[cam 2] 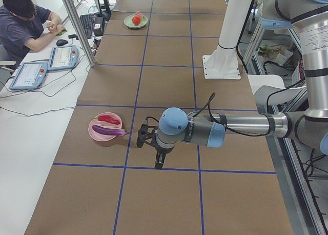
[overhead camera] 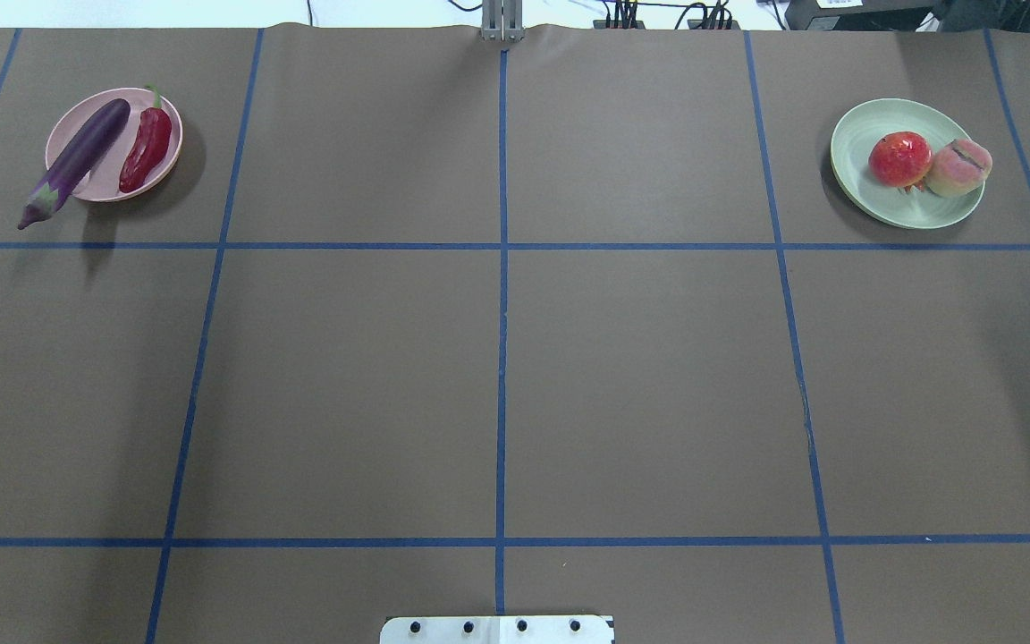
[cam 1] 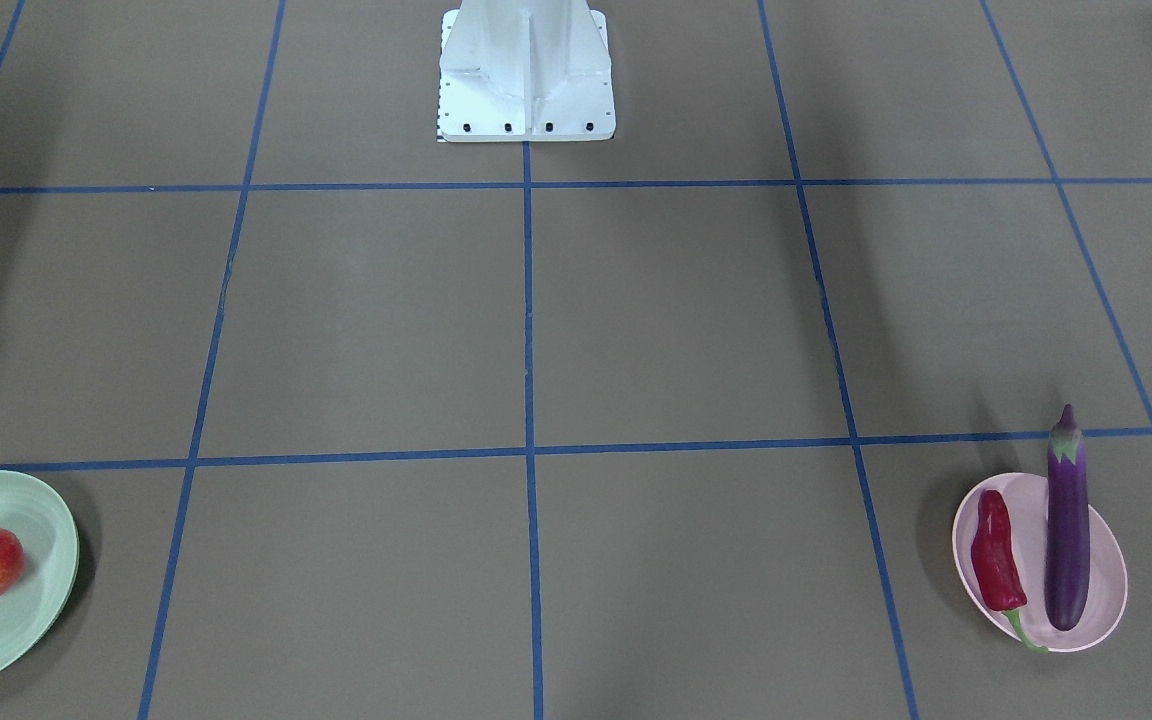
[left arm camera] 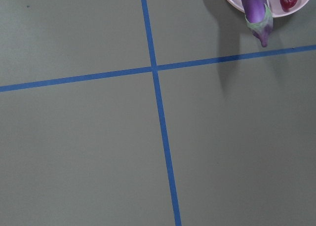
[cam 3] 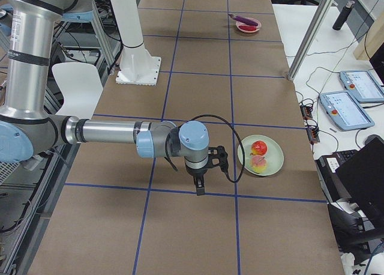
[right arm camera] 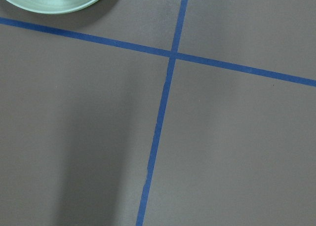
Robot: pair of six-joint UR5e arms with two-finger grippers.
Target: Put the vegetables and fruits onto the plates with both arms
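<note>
Two vegetables, eggplant (overhead camera: pixel 77 161) and chili (overhead camera: pixel 146 150), lie on the pink plate (overhead camera: pixel 104 183); red fruit (overhead camera: pixel 899 158) and peach (overhead camera: pixel 958 167) touch on the green plate (overhead camera: pixel 864 134). Left tool (cam 2: pixel 160 165) and right tool (cam 3: pixel 200 191) hang over the desk (overhead camera: pixel 640 385); apart or together, cannot tell.

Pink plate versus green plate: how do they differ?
The pink plate holds the eggplant and chili; the green plate holds the red fruit and peach. The pink plate lies on the robot's left, the green plate on its right. Both are round, shallow, similar in size.
</note>
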